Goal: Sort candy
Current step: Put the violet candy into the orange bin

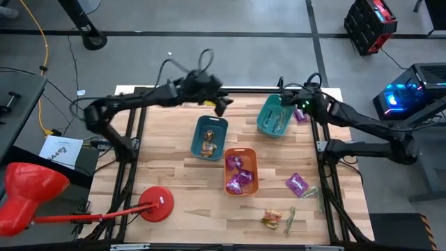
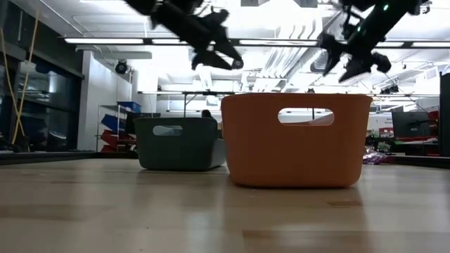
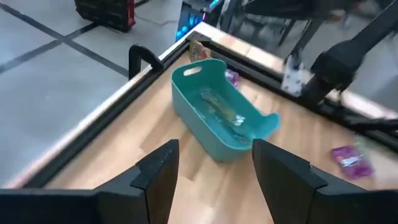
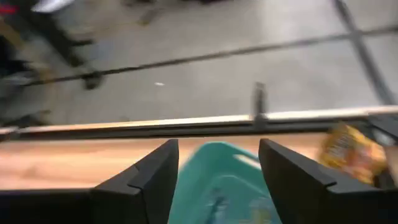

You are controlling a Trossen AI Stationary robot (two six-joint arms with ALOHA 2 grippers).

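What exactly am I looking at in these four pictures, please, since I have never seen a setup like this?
Two dark robot arms work at a wooden table, sorting candy. One picture looks down from above, one looks level across the tabletop, and two come from cameras on the wrists. On the table stand a dark teal bin with orange-brown sweets, an orange bin with purple packets, and a lighter teal bin with pale sticks. A purple packet and other loose sweets lie nearby. The left pincer and the right pincer hang open above the table's far side, holding nothing.
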